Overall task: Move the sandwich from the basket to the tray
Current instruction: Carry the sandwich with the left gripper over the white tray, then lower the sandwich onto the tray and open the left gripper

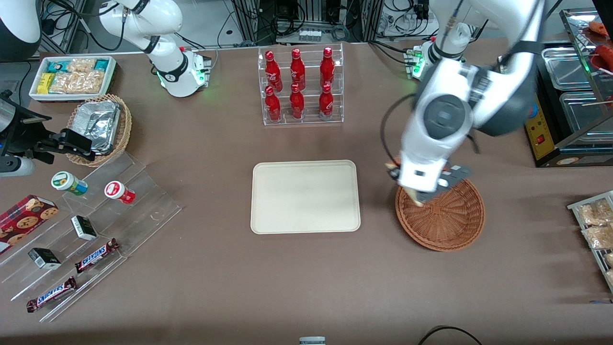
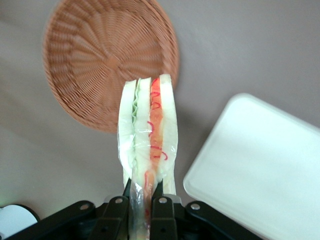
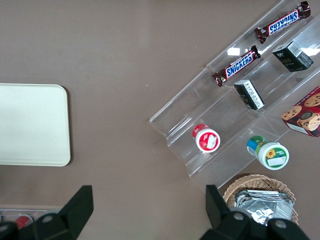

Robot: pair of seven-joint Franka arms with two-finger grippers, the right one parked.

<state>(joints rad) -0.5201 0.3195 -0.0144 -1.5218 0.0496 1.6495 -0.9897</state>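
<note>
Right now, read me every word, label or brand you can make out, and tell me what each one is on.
"SNICKERS": on the two chocolate bars on the clear stepped display stand.
Too small or blurred to read: print on the red bottles, dark boxes, cookie box and two small cups.
Nothing printed shows on the sandwich clamped in the hand, the basket or the tray.

The flat cream-white rectangular tray [image 1: 305, 196] lies mid-frame, with the round reddish-brown wicker basket [image 1: 445, 223] beside it. The left gripper [image 2: 145, 194], clamping the triangular white-bread sandwich [image 2: 148, 130], hangs above the basket's rim.
</note>
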